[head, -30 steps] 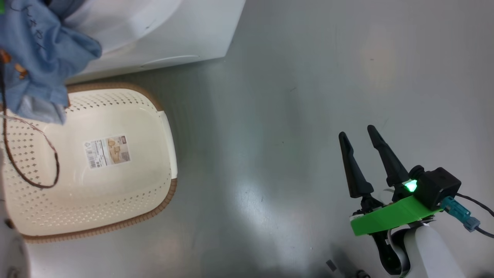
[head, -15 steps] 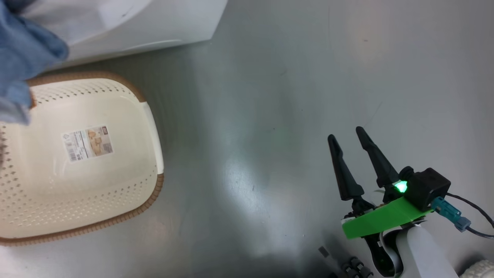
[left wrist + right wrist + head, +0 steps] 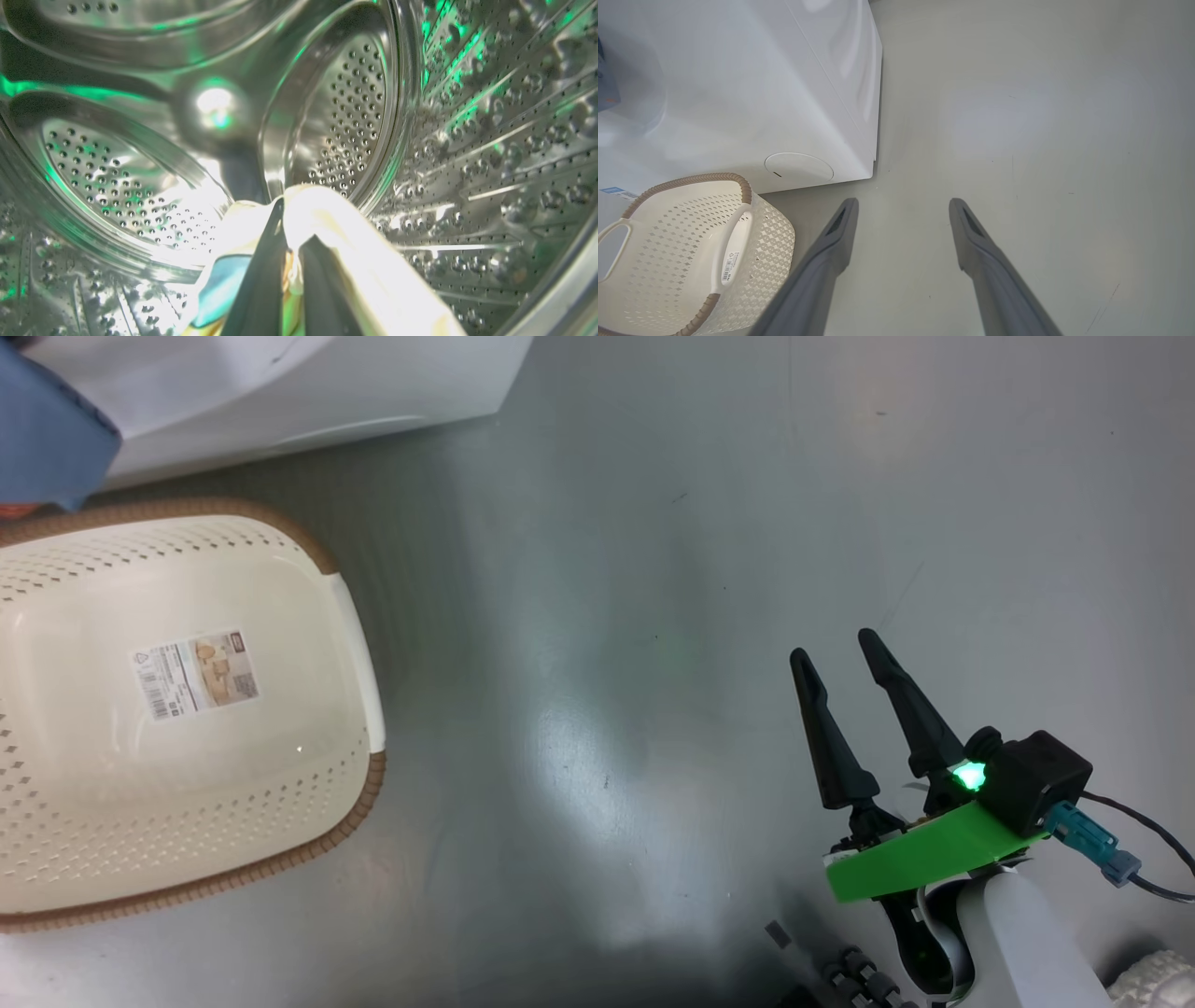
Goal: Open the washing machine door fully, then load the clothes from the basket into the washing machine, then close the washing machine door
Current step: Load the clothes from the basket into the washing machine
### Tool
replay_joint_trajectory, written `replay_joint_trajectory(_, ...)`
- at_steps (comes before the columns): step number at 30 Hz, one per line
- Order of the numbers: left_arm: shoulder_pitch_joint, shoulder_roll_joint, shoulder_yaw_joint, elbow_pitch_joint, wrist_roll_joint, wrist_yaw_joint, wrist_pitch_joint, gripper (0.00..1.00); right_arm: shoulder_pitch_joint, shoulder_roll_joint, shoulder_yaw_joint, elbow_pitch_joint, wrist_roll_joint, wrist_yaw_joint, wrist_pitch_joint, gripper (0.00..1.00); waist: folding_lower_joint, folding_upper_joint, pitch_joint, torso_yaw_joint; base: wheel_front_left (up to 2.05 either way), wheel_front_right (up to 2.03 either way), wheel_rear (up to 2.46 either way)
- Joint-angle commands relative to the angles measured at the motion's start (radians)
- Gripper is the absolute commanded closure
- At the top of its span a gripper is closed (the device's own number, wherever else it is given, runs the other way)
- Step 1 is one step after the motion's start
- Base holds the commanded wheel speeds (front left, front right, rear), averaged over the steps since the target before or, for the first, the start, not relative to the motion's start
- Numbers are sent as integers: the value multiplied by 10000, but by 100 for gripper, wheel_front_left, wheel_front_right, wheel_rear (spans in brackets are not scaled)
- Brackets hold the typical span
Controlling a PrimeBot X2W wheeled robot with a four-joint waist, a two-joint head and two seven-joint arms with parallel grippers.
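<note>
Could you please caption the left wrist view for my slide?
Left gripper holds clothes inside the steel drum.

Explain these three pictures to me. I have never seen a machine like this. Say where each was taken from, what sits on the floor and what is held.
This is a wheeled robot with two arms, each ending in a two-fingered gripper. The head picture looks down from its head: the cream basket stands on the grey floor by the white washing machine, its paper label showing on its bottom. At lower right is the right gripper, open, holding nothing. The right wrist picture looks along those two fingers. The left wrist picture is inside the steel drum: the left gripper is shut on the clothes, cream and light blue fabric.
</note>
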Motion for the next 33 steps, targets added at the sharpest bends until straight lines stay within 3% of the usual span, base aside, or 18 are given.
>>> replay_joint_trajectory(1, 158, 416, 156, 65, 59, -1, -36, 0, 224, -4, 216, -113, 56, 16, -120, 0, 0, -1, -68, 55, 0, 0, 0)
replay_joint_trajectory(21, 397, -279, 165, 1928, -222, -68, -37, 0, 73, -4, -241, 16, -17, 16, -120, 0, 0, -1, -818, 822, 0, 0, 0)
replay_joint_trajectory(33, 895, -531, 0, 2134, -652, -141, 40, 0, 15, -4, -427, 100, -30, 16, -120, 0, 0, -1, -1066, 1185, 0, 0, 0)
